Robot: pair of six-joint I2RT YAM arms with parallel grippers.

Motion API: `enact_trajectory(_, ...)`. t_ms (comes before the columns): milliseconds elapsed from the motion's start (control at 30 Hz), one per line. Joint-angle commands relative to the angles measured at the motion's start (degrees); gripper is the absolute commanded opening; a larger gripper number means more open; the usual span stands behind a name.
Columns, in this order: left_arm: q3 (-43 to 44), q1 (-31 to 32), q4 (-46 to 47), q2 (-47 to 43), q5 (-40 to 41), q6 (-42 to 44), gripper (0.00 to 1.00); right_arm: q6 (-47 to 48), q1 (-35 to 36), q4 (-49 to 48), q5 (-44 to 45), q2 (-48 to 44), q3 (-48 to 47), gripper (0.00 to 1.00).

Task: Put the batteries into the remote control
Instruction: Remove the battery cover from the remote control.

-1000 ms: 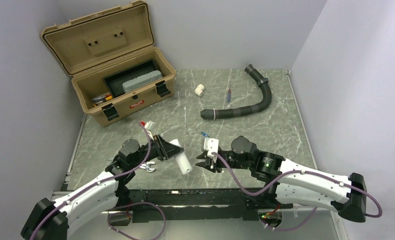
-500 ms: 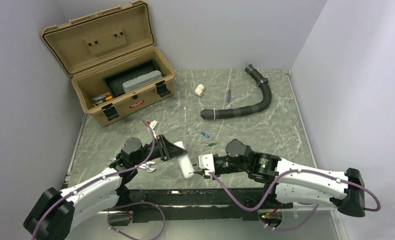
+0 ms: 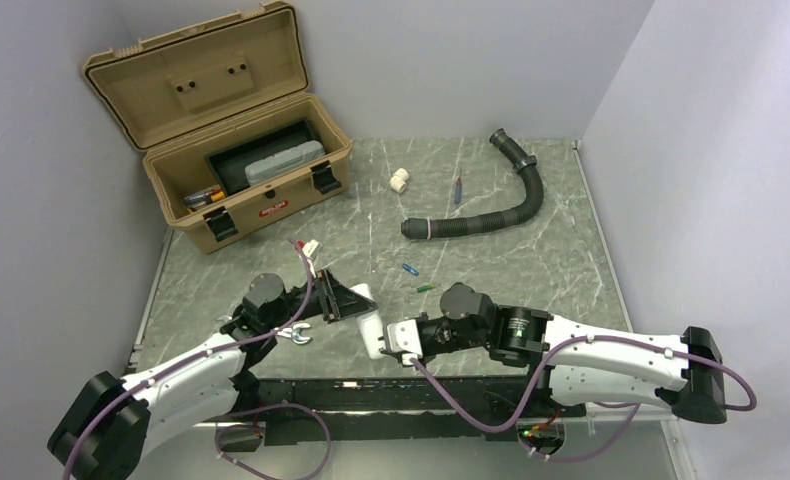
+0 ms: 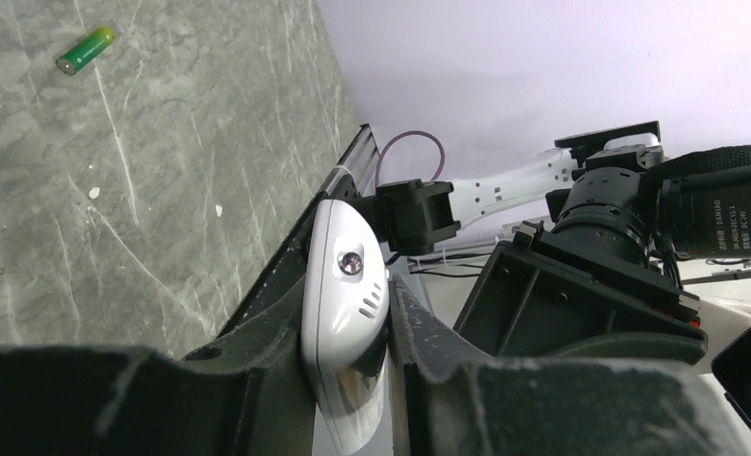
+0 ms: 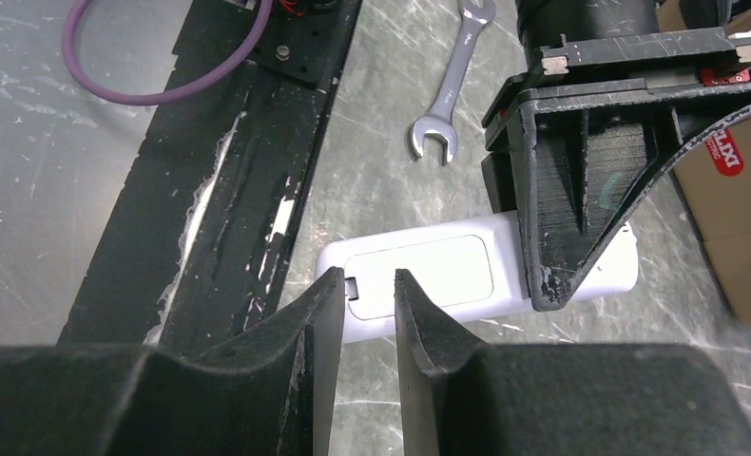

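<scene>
Near the front edge of the table [image 3: 531, 262], the left gripper [image 4: 351, 285] holds the remote control [image 5: 419, 275]. Its two black fingers [image 4: 279, 318] press on the flat faces of the white remote, one on each side. The remote lies flat and well above the table, with its plain back facing up. A back panel with round corners shows on it.

The right gripper [image 5: 367, 280] comes in from the other side and points at the free end of the remote. Its fingers [image 5: 319, 313] are close together with just a thin gap between them. The tips sit right at the small catch on the end of the panel. I cannot tell if they touch it.

The blue battery [image 3: 409, 269] and the green battery [image 3: 426, 288] lie on the table a bit behind the two grippers, near each other but not touching. A small wrench [image 5: 445, 100] lies on the table just beside the left gripper. An open tan toolbox [image 3: 233, 160] stands at the far left.
</scene>
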State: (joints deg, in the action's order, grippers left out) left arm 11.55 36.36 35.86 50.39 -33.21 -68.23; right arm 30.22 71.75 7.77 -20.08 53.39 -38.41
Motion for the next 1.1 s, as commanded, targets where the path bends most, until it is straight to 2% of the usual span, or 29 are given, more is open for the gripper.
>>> enact_trajectory(0, 1.98, 0.23, 3.54, 0.06, -1.49, -0.22, 0.0, 1.54, 0.81, -0.1, -1.39, 0.24, -2.63, 0.3)
enact_trajectory(267, 1.83, 0.26, 3.05, -0.71, -1.57, -0.38, 0.0, 2.45, 1.34, 1.32, -1.24, 1.13, -2.88, 0.33)
enact_trajectory(1067, 2.38, 0.26, 2.82, -0.66, -2.78, -0.48, 0.0, 5.93, 2.62, -0.74, 4.63, 2.01, -2.19, 0.33)
